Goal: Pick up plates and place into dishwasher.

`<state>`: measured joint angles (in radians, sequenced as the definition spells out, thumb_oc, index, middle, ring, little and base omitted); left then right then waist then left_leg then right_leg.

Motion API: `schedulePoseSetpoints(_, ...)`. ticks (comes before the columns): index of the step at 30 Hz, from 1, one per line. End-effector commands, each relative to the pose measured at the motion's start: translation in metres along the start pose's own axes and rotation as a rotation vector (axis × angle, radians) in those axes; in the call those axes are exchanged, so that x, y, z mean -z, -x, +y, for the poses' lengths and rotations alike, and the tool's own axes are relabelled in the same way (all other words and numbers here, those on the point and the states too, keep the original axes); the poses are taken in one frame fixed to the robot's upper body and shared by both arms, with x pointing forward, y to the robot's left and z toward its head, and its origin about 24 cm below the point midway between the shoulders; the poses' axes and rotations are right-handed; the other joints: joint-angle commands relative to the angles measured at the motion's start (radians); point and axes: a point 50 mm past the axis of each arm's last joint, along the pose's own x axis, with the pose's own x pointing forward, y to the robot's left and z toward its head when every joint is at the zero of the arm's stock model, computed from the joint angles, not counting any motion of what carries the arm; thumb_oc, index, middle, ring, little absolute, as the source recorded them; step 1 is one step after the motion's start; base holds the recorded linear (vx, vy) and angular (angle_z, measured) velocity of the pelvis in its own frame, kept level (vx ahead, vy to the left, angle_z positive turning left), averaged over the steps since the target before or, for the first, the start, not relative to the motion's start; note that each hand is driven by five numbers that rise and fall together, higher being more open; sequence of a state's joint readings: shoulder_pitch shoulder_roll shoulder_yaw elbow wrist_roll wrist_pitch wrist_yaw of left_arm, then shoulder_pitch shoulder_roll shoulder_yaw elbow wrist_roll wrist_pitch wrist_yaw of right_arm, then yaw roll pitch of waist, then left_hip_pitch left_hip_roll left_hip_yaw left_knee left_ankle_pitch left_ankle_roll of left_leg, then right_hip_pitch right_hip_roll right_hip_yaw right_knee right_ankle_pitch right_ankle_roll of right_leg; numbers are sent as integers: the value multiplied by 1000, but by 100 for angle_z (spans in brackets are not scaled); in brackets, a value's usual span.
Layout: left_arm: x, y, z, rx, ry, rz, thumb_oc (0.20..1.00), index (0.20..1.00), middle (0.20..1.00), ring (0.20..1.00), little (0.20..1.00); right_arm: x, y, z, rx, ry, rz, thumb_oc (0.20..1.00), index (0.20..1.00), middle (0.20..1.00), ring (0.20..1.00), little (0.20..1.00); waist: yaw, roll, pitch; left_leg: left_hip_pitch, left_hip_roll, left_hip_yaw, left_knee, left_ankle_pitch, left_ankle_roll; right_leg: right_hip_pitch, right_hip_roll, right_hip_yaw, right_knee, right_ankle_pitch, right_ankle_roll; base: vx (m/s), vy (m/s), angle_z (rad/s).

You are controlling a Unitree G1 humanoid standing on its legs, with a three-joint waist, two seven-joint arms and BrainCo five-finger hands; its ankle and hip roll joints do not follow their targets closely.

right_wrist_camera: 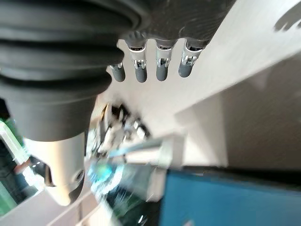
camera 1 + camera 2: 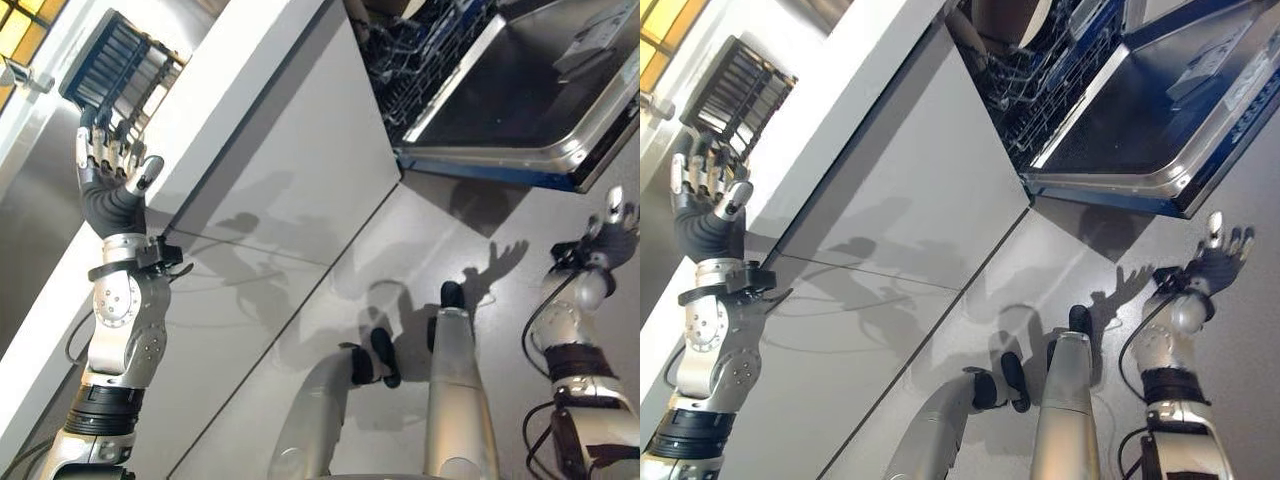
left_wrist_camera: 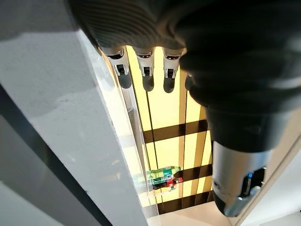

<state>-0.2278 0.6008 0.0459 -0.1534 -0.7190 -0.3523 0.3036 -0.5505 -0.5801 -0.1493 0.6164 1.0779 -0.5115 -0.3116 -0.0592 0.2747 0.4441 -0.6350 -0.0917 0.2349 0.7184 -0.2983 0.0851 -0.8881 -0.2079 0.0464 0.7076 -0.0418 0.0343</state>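
Left hand (image 2: 112, 185) raised, fingers straight and spread, holding nothing, just below a dark dish rack (image 2: 120, 68) on the white counter (image 2: 250, 60), right hand (image 2: 1220, 258) low, fingers relaxed (empty), dishwasher (image 2: 1120, 100) door open, a plate (image 2: 1008, 20) in its rack.

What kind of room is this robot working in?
Most likely a kitchen: an open dishwasher with its rack showing, set beside plain cabinet fronts under a white countertop.

A white counter (image 2: 250, 70) tops grey cabinet fronts (image 2: 290, 200). Below them lies grey floor (image 2: 430, 250). A lit window (image 2: 20, 25) glows beyond the counter.
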Motion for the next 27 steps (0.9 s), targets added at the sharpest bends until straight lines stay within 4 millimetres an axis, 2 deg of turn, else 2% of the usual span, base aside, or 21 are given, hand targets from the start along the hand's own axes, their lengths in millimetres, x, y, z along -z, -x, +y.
schedulePoseSetpoints(1, 71, 52, -5, 2, 24, 420, 1000, 1000, 1000, 1000, 1000, -31, -21, 36, -160, -108, -88, 1000, 1000, 1000, 1000, 1000, -14, 10, 76, -42, -6, -23, 147, -63, 7, 45, 38, -36, -134, 70, 16, 54, -113, 11)
schedulePoseSetpoints(3, 67, 48, -5, 13, 25, 408, 1000, 1000, 1000, 1000, 1000, -33, -25, 45, -200, -116, -72, 1000, 1000, 1000, 1000, 1000, -6, 13, 76, -58, 0, -33, 160, -66, 4, 32, 46, -39, -117, 55, 11, 41, -107, 5)
schedulePoseSetpoints(9, 63, 38, -7, 41, 16, 391, 1000, 1000, 1000, 1000, 1000, -27, -32, 66, -329, -233, 32, 1000, 1000, 1000, 1000, 1000, 16, 14, 76, -116, 7, -59, 202, -28, -9, -3, 61, -53, -93, 44, -7, 12, -116, 8)
schedulePoseSetpoints(13, 62, 34, -7, 47, 8, 384, 1000, 1000, 1000, 1000, 1000, -20, -25, 102, -505, -246, 98, 1000, 1000, 1000, 1000, 1000, 36, 18, 76, -144, 8, -78, 203, 15, -19, -18, 67, -63, -101, 47, -20, -2, -82, 6)
schedulePoseSetpoints(14, 61, 34, -6, 46, 8, 377, 1000, 1000, 1000, 1000, 1000, -17, -19, 115, -565, -243, 110, 1000, 1000, 1000, 1000, 1000, 43, 19, 76, -150, 7, -84, 201, 28, -21, -20, 72, -64, -103, 47, -24, -8, -42, 0)
schedulePoseSetpoints(20, 60, 35, -2, 32, 14, 364, 1000, 1000, 1000, 1000, 1000, -10, 8, 163, -773, -231, 141, 1000, 1000, 1000, 1000, 1000, 58, 15, 76, -154, 8, -105, 182, 76, -33, -14, 84, -68, -123, 54, -36, -5, -11, -5)
schedulePoseSetpoints(27, 58, 37, 6, 24, 14, 359, 1000, 1000, 1000, 1000, 1000, -10, 36, 195, -941, -190, 123, 1000, 1000, 1000, 1000, 1000, 79, -12, 76, -129, 10, -135, 172, 116, -42, 32, 94, -83, -142, 57, -43, -1, -4, -8)
